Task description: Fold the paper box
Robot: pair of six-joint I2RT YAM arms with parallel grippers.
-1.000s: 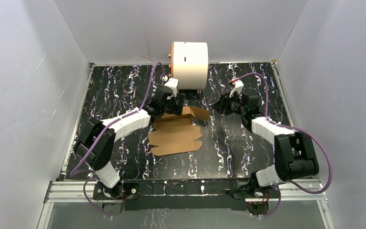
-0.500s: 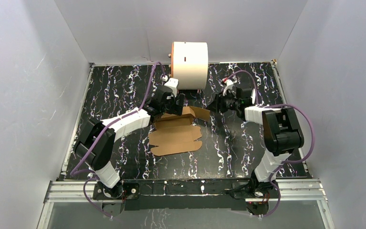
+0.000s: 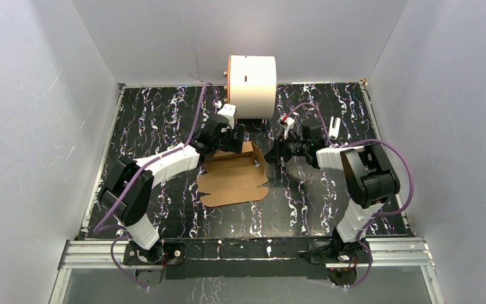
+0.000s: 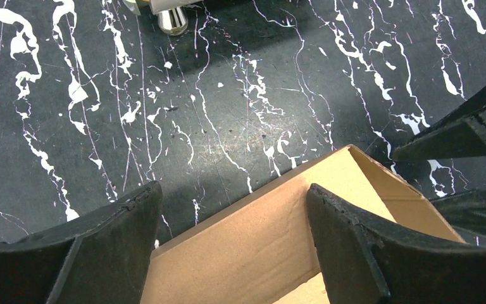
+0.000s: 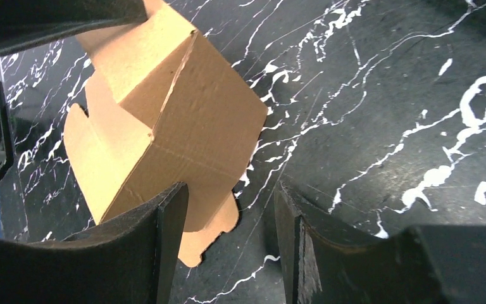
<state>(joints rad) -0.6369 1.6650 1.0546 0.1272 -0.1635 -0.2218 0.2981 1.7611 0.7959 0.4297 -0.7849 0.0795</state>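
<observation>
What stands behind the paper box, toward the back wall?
A white cylinder with an orange rim stands behind the paper box on the marbled table. The left gripper covers part of the gap between them.

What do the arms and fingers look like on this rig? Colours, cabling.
Both the left arm and the right arm alternate white link covers with bulky black joint housings. A purple cable loops loosely along each, running up to a small white wrist module. The fingers are matte black tapered wedges with rough-textured edges.
</observation>
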